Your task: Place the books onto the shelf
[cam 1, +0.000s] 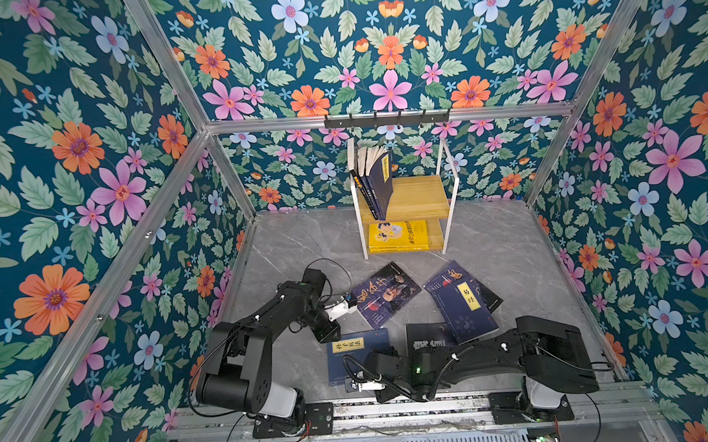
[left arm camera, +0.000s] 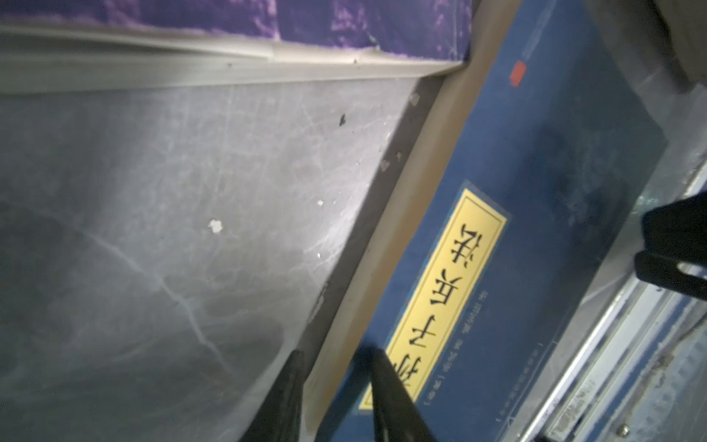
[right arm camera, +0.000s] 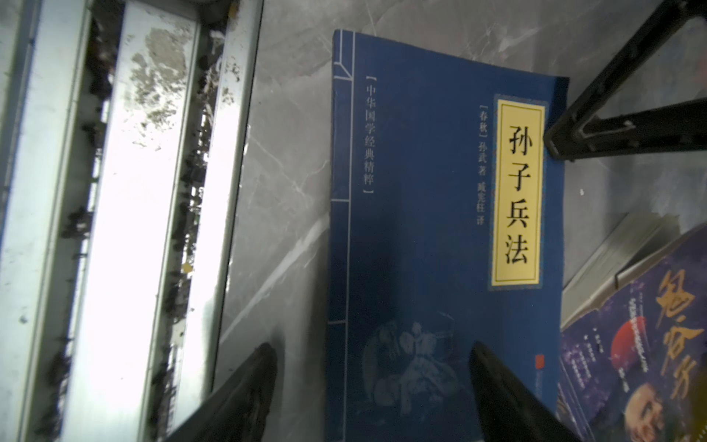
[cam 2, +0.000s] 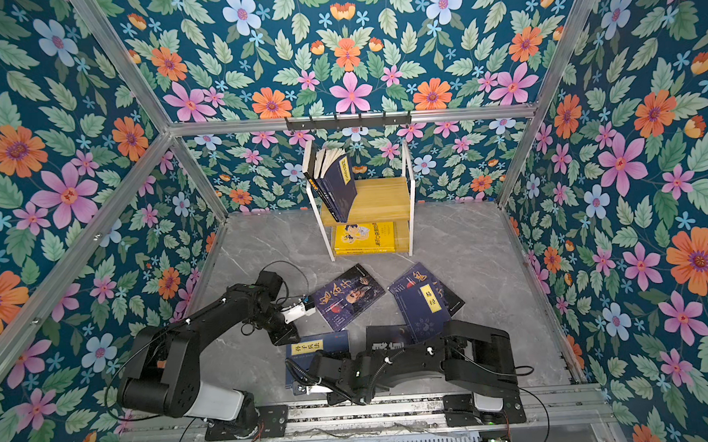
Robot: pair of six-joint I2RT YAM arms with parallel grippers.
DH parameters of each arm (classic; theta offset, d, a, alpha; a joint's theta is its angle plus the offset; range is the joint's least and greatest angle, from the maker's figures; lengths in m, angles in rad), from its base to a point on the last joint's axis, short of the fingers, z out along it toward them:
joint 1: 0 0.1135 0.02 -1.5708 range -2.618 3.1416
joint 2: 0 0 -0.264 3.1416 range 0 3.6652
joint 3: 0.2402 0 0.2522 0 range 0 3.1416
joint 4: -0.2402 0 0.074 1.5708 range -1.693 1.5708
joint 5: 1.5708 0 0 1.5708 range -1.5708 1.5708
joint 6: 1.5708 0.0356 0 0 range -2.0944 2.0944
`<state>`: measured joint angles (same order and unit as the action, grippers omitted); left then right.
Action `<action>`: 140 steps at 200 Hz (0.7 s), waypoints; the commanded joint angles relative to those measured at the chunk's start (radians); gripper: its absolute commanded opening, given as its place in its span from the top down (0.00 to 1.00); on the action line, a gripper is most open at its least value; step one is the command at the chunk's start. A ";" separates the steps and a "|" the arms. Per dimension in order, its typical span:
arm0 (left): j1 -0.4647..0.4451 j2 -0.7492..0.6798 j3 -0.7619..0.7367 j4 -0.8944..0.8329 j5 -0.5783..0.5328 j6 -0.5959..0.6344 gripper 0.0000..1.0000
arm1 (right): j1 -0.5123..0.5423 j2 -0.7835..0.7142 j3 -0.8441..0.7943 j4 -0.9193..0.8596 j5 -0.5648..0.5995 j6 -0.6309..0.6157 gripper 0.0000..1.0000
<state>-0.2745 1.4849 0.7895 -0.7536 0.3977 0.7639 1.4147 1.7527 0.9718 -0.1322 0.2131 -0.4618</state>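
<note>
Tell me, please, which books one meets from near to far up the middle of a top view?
Nearest navy book → portrait-cover book → yellow book on the lower board of the shelf → upright books on its upper board.

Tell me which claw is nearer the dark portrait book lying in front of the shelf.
Left. The left claw is at the navy book's far corner, just short of the portrait book's near edge. The right claw hovers over that navy book's near side, farther away.

Shelf (cam 1: 419, 195) at back, upright bks (cam 1: 377, 179) on top tier; loose bks (cam 1: 385, 295) on table (cam 1: 495, 243) in front.
</note>
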 commanded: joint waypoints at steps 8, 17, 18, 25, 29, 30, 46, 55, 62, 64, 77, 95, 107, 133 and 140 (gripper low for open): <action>-0.012 0.033 -0.002 0.024 -0.037 -0.005 0.78 | 0.003 0.027 0.007 0.053 0.008 0.005 0.21; -0.016 0.049 -0.005 0.034 -0.040 -0.010 0.82 | 0.003 0.040 0.019 0.043 0.013 0.003 0.21; -0.016 0.052 -0.006 0.036 -0.040 -0.011 0.83 | 0.003 0.041 0.020 0.041 0.014 0.003 0.21; -0.018 0.059 -0.009 0.037 -0.043 -0.016 0.85 | 0.006 0.050 0.028 0.034 0.027 0.003 0.21; -0.018 0.063 -0.012 0.036 -0.044 -0.017 0.86 | 0.007 0.053 0.030 0.033 0.038 0.003 0.21; -0.018 0.062 -0.012 0.036 -0.044 -0.016 0.86 | 0.007 0.054 0.030 0.034 0.040 0.003 0.21; -0.020 0.060 -0.030 0.053 -0.054 -0.009 0.92 | 0.013 0.064 0.022 0.057 0.060 -0.004 0.21; -0.024 0.058 -0.039 0.057 -0.055 -0.009 0.94 | 0.013 0.071 0.024 0.064 0.075 -0.007 0.21; -0.025 0.059 -0.043 0.057 -0.051 -0.009 0.95 | 0.014 0.079 0.030 0.056 0.095 -0.013 0.21; -0.025 0.058 -0.044 0.056 -0.051 -0.009 0.95 | 0.015 0.081 0.033 0.053 0.101 -0.015 0.21; -0.028 0.062 -0.046 0.054 -0.048 -0.008 0.95 | 0.024 0.093 0.039 0.046 0.161 -0.034 0.22; -0.031 0.065 -0.057 0.066 -0.057 0.000 0.96 | 0.032 0.103 0.024 0.116 0.254 -0.079 0.23; -0.038 0.076 -0.058 0.070 -0.060 0.002 0.98 | 0.034 0.106 0.026 0.138 0.296 -0.111 0.25; -0.039 0.081 -0.060 0.071 -0.062 0.003 0.99 | 0.040 0.081 0.021 0.176 0.367 -0.167 0.35; -0.039 0.077 -0.065 0.075 -0.061 0.003 1.00 | 0.040 0.069 0.009 0.203 0.370 -0.177 0.39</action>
<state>-0.3054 1.5391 0.7567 -0.6952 0.3996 0.7582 1.4567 1.8481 0.9981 -0.0006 0.4530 -0.5621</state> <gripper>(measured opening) 0.048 0.656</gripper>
